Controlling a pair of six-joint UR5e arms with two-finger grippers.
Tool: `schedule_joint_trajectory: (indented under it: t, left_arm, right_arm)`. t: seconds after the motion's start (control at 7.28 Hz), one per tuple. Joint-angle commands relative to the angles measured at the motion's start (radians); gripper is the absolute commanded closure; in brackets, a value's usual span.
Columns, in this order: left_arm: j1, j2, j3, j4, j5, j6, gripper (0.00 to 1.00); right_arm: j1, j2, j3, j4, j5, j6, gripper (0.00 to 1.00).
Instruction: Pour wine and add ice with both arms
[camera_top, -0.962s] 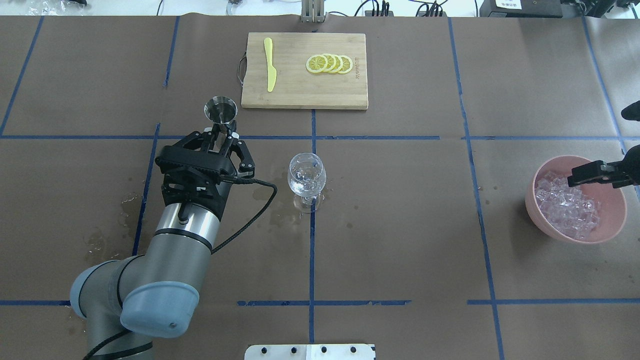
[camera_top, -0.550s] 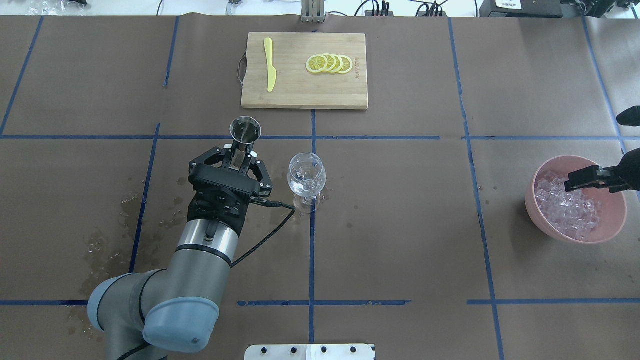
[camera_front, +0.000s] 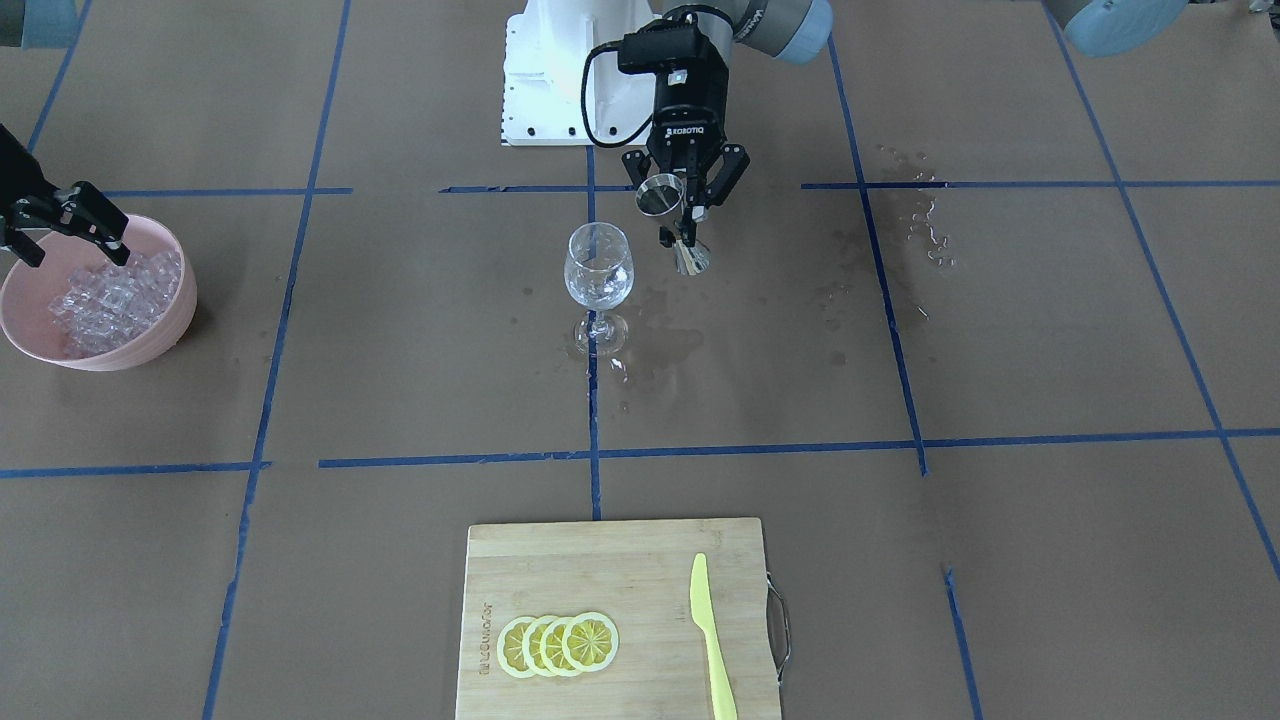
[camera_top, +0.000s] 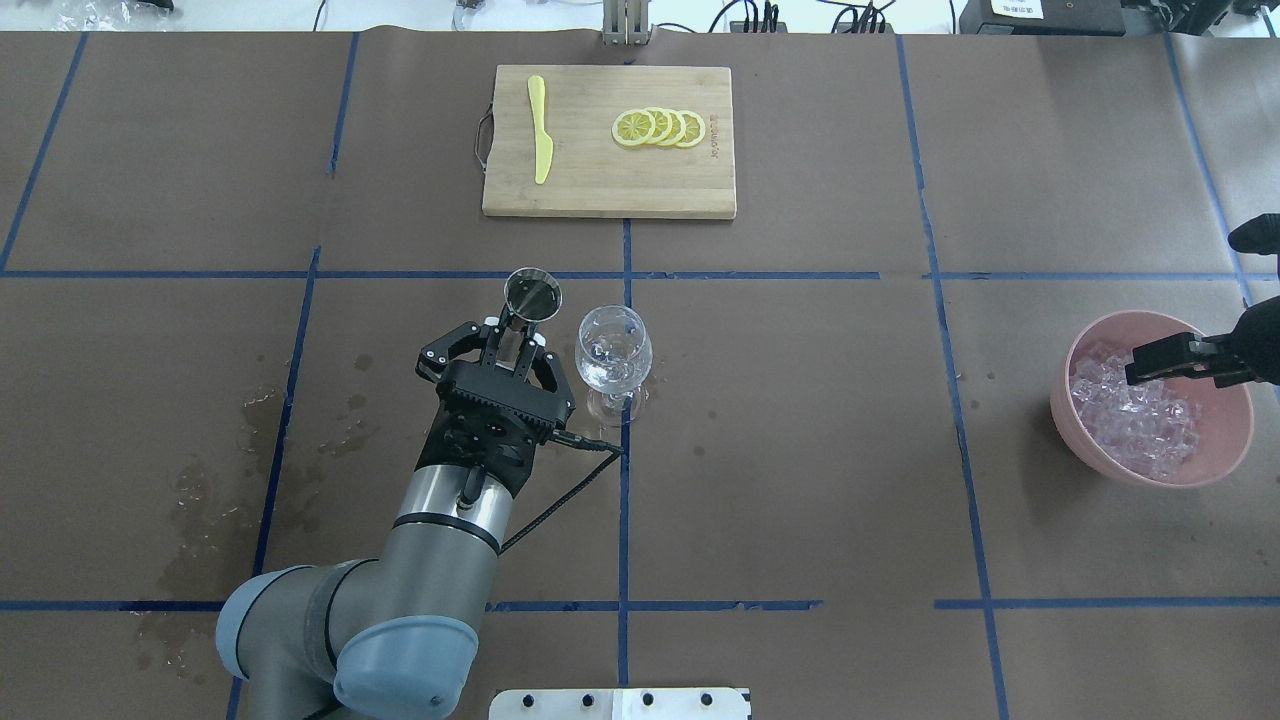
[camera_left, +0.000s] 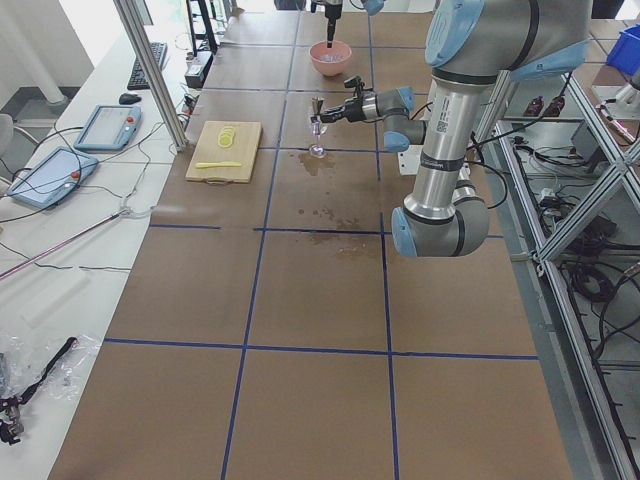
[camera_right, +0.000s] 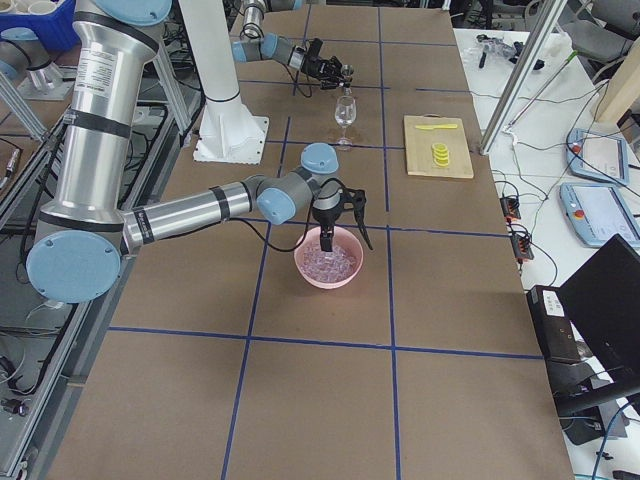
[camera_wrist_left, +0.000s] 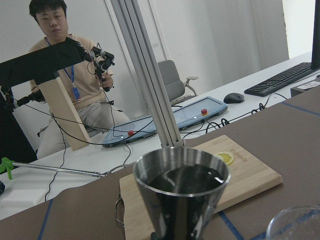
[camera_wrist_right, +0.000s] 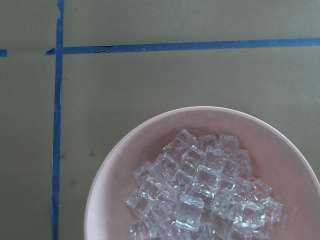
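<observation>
- Since the earlier frames the left arm (camera_top: 440, 540) has carried the steel jigger (camera_top: 532, 294) across towards the robot's right. It was well apart from the wine glass (camera_top: 613, 355) and is now just beside its rim.
- The right gripper (camera_top: 1140, 365) has barely shifted over the bowl.
- The wine (camera_wrist_left: 182, 177) shows in the left wrist view as a dark, glinting liquid low inside the jigger's upper cup.
- The left gripper (camera_top: 508, 340) is clenched on the jigger's waist and holds it clear of the table, open end up and slightly tilted.
- The glass stands upright on the brown paper, on a blue tape line, with wet stains (camera_front: 660, 345) around its foot.
- The ice (camera_wrist_right: 200, 200) lies piled in the pink bowl (camera_top: 1235, 440) at the table's right end.
- The right gripper hangs just above the pile, its fingers (camera_front: 112, 240) spread and holding nothing.
- At the far edge a bamboo cutting board (camera_top: 600, 195) carries four overlapping lemon slices (camera_top: 660, 128) and a yellow knife (camera_top: 540, 130).
</observation>
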Motion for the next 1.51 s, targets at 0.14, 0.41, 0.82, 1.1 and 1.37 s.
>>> schedule_joint_trajectory:
  t: [0.14,0.41,0.82,1.1,1.37]
  left_arm:
    - [0.001,-0.002,0.002,0.000,0.006,0.174,1.00]
    - [0.003,-0.005,0.018,0.006,0.088,0.310,1.00]
    - [0.005,-0.027,0.036,0.015,0.122,0.412,1.00]
    - [0.012,-0.037,0.055,0.017,0.136,0.457,1.00]
    - [0.012,-0.037,0.055,0.017,0.170,0.556,1.00]
  right_arm:
    - [-0.008,0.003,0.000,-0.001,0.000,0.010,0.00]
    - [-0.014,0.006,0.000,0.001,0.000,0.016,0.00]
    - [-0.015,0.006,0.000,0.001,0.002,0.018,0.00]
    - [-0.020,0.006,0.000,0.002,0.002,0.030,0.00]
    - [-0.028,0.006,0.000,0.036,0.000,0.060,0.00]
